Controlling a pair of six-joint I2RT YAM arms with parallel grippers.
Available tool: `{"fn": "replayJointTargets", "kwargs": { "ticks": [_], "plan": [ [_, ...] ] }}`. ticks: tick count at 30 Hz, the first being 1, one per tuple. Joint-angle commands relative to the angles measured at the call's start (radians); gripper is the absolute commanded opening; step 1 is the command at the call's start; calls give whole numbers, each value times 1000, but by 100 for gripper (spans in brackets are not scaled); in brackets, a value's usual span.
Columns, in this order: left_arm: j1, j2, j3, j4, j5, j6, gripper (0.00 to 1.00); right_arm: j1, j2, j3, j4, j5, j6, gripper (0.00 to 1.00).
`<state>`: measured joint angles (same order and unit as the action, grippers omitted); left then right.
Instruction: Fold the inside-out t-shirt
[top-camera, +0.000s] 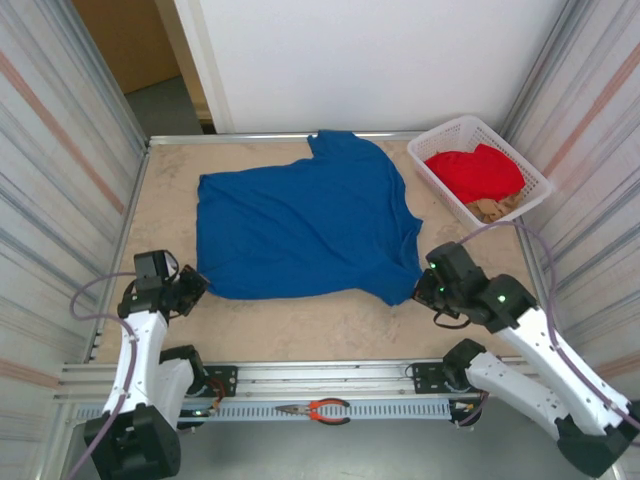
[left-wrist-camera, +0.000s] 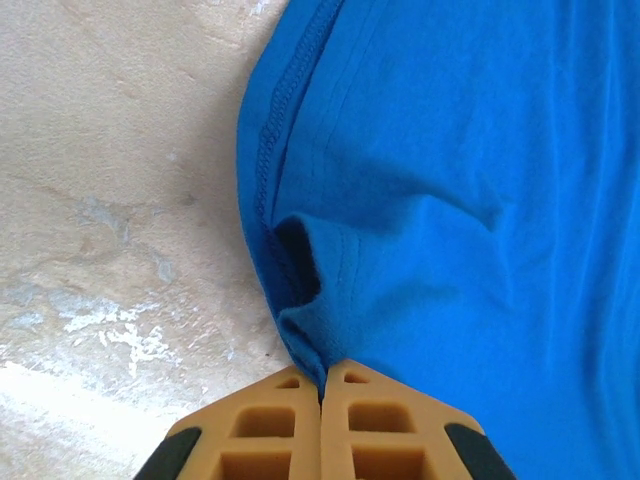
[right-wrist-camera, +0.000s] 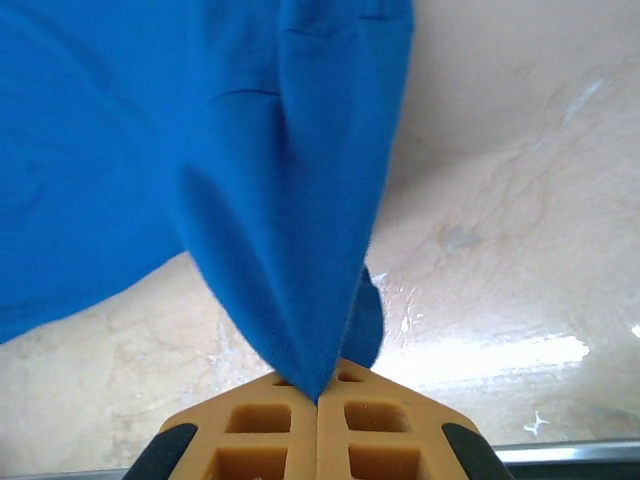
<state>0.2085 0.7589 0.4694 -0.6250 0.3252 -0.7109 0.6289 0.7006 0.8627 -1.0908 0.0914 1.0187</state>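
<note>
the blue t-shirt (top-camera: 300, 225) is spread out flat in the middle of the counter (top-camera: 330, 325). its near left corner is pinched by the left fingers (left-wrist-camera: 295, 405), which are closed tight on the cloth. its near right corner is pinched by the right fingers (right-wrist-camera: 295, 405), closed tight on a fold of cloth. a white basket (top-camera: 452, 133) with a red garment (top-camera: 478, 172) inside is seen at the far right.
</note>
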Motion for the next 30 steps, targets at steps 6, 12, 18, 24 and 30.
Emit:
{"fn": "replayJointTargets", "kwargs": {
  "ticks": [6, 12, 18, 24, 30],
  "plan": [
    [-4, -92, 45, -132, -9, -35, 0, -20, -74, 120, -216, 39, -18, 0],
    [-18, -88, 81, -138, 3, -58, 0, -21, -98, 153, -224, 27, -5, 0],
    [-18, -1, 116, -25, -22, -23, 0, -55, -19, 178, -118, 43, -65, 0],
    [-18, 216, 213, 75, -14, 25, 0, -279, 122, 168, 70, -139, -204, 0],
    [-21, 411, 297, 144, -40, 64, 0, -441, 272, 157, 236, -276, -269, 0]
  ]
}}
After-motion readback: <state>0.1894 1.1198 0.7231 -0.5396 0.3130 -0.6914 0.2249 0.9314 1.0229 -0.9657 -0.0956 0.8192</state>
